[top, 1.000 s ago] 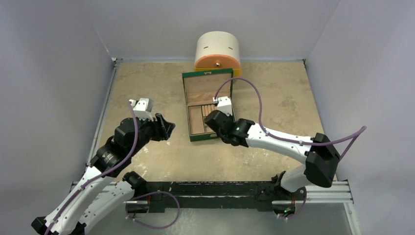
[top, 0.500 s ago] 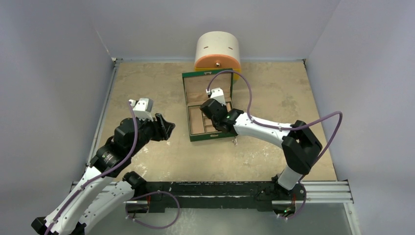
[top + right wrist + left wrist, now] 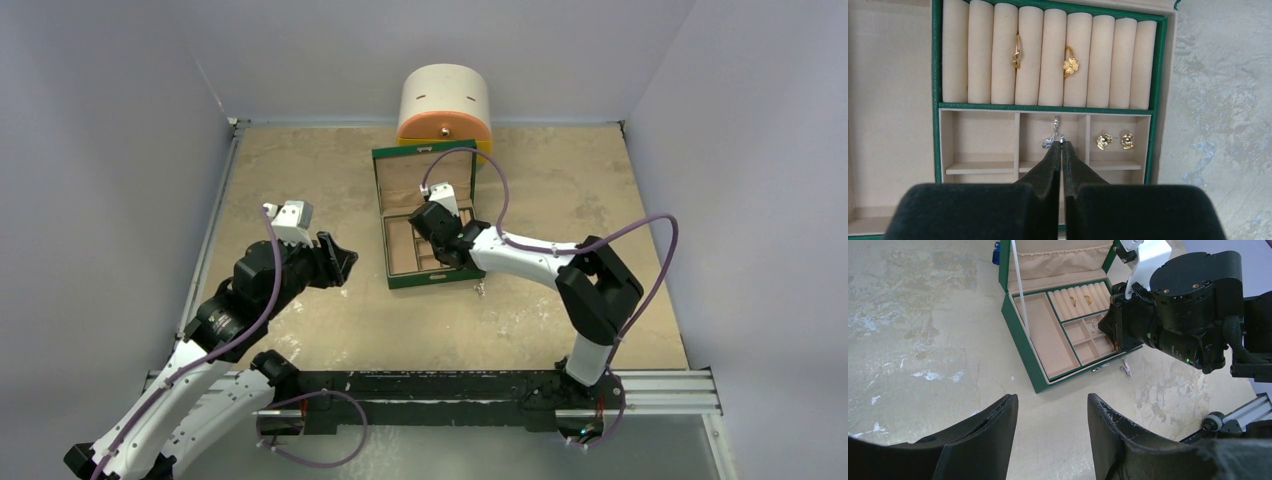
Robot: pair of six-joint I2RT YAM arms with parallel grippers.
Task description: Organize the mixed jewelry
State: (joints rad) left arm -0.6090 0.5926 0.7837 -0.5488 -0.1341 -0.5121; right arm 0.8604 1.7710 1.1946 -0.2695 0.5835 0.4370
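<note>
In the box (image 3: 1158,75) — two gold rings (image 3: 1069,64)

We see the left arm (image 3: 230,310) and right arm (image 3: 530,262) built of white links and chunky black joints. A purple cable (image 3: 470,151) loops along each, and a white camera block (image 3: 294,220) sits at each wrist. Small screws (image 3: 1193,286) and a green light (image 3: 1187,360) dot the black housing, and the fingers (image 3: 1048,165) are matte black and tapered.

Readable text: none in any view.
Green box (image 3: 425,283): no legible brand or label on lid, walls or lining.
Round cream container (image 3: 445,98): no lettering made out.
Right arm's black housing (image 3: 1193,300): nothing legible.
</note>
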